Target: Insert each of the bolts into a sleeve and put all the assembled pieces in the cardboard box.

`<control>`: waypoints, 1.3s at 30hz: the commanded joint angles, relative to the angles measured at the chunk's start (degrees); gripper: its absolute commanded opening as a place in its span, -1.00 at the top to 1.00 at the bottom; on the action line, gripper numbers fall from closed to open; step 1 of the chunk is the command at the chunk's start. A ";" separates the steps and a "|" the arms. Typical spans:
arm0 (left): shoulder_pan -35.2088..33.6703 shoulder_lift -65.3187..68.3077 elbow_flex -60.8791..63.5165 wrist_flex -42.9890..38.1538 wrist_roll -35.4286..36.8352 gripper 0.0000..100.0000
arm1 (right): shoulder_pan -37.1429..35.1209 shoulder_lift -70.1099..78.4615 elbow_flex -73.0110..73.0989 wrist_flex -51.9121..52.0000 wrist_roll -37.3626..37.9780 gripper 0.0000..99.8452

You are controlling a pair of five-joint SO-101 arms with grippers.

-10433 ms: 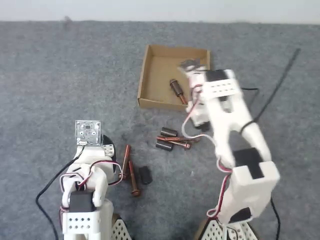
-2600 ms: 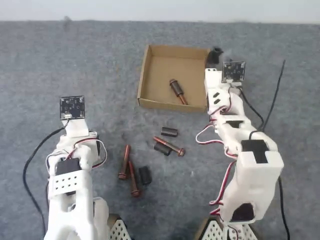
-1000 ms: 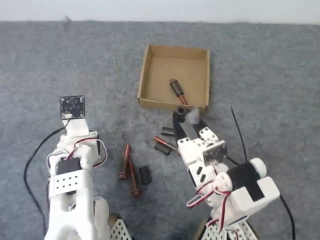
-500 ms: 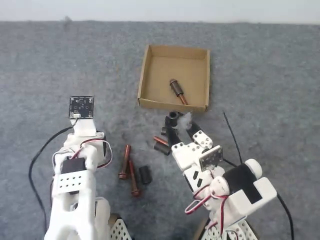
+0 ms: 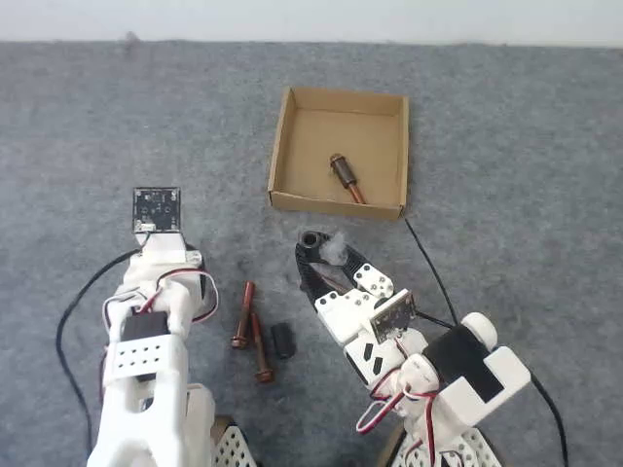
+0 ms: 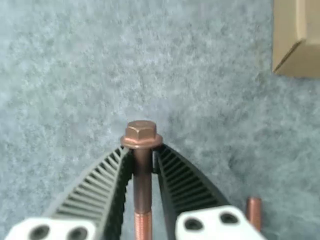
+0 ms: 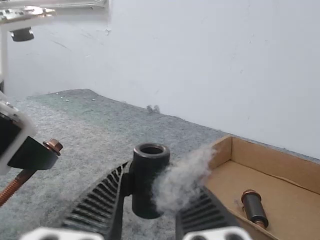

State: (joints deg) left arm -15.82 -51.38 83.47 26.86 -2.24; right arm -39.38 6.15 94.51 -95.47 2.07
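In the high view, the right end effector (image 5: 326, 251) hung over the grey carpeted worktop (image 5: 506, 195), just in front of the cardboard box (image 5: 280, 146). It was clamped on a black sleeve (image 5: 311, 239) held upright with its bore facing up. A tuft of grey lint (image 5: 337, 249) clung beside the sleeve. One assembled piece (image 5: 343, 173), a bolt seated in a sleeve, lay inside the box. Between the two arms, a loose bolt (image 5: 243, 313) and a second loose bolt (image 5: 259, 346) lay side by side on the worktop, with a loose sleeve (image 5: 282, 340) just beside them. The left arm (image 5: 146, 331) stood to their left, its wrist camera board covering what it carried.

In the left wrist view, the left end effector (image 6: 142, 152) gripped a copper bolt (image 6: 142, 135) by the shaft. The hex head sat just past the fingertips and the threaded end ran back toward the wrist. A corner of the cardboard box (image 6: 295, 35) lay well apart from it, and the end of a bolt on the worktop showed nearby (image 6: 254, 207).

In the right wrist view, the right end effector (image 7: 159, 184) held the black sleeve (image 7: 149, 165) upright between its ribbed fingers, with the lint (image 7: 181, 181) on one of them. Beyond it sat the cardboard box (image 7: 225, 150) with the assembled piece (image 7: 254, 206) on its floor. The left end effector (image 7: 42, 152) and its copper bolt (image 7: 52, 146) were near the sleeve but apart from it.
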 commanded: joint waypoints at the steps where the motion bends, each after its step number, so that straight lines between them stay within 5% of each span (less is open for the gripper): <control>1: 0.53 -2.20 1.01 -7.56 -0.35 0.98 | 0.04 -1.98 1.58 0.13 -0.26 0.99; 7: 1.58 -2.20 4.09 -27.34 -0.35 0.98 | 0.13 -1.89 1.58 0.13 -0.26 0.99; 16: 15.12 -2.20 3.65 -34.55 -0.26 0.98 | 0.13 -1.89 1.58 2.07 -0.26 0.99; 25: 20.40 -2.20 -8.22 -25.05 19.16 0.98 | 0.13 -1.89 1.49 2.15 -0.35 0.99; 36: 30.59 -2.20 -11.82 -23.12 19.16 0.98 | 0.13 -1.89 1.49 2.15 -0.44 0.99; 39: 32.18 -2.20 -11.21 -28.13 19.16 0.98 | 0.13 -1.89 1.49 2.15 -0.44 0.99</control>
State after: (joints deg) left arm 14.95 -51.38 75.47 3.38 16.13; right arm -39.38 6.15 94.51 -93.54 2.07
